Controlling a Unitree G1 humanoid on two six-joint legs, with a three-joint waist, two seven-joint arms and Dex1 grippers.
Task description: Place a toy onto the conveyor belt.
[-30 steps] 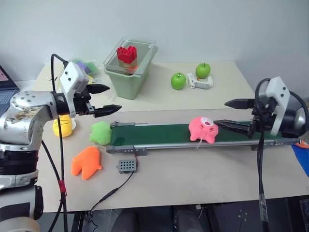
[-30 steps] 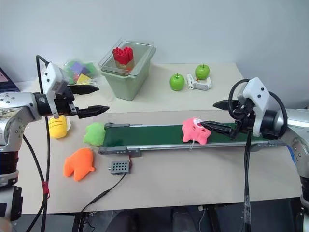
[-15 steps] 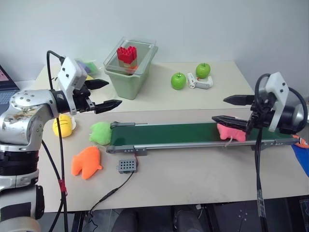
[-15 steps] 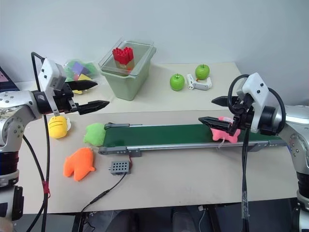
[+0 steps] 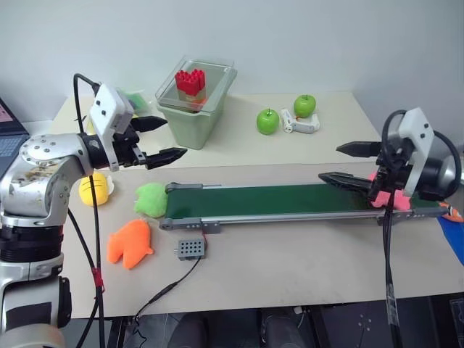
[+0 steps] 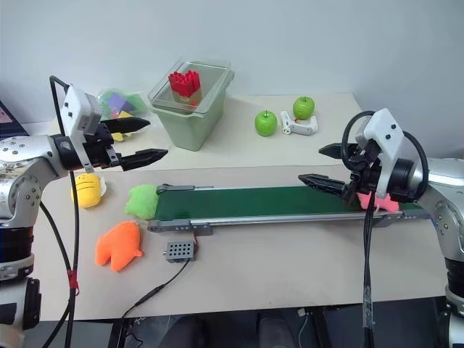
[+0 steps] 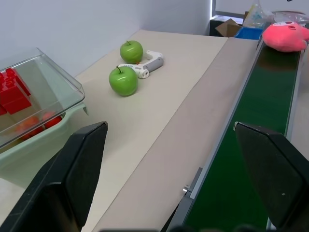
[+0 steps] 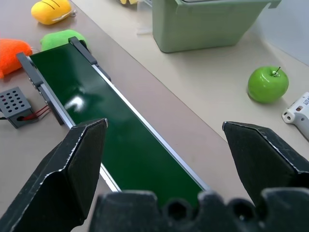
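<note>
The small pink plush toy (image 7: 286, 38) is lying on the long dark green conveyor belt (image 5: 268, 201), beneath the right gripper (image 5: 346, 164). Its jaws are standing spread, empty. The left gripper (image 5: 162, 139) is hovering spread too.

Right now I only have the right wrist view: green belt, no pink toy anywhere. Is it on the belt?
Observer: Yes. The pink toy lies at the right end of the conveyor belt.
Operator: Between my pincer's fingers?
Observer: No. It sits back under the right pincer, behind its open fingertips.
Operator: And the other arm?
Observer: The left pincer is open in the air beside the green bin, holding nothing.
</note>
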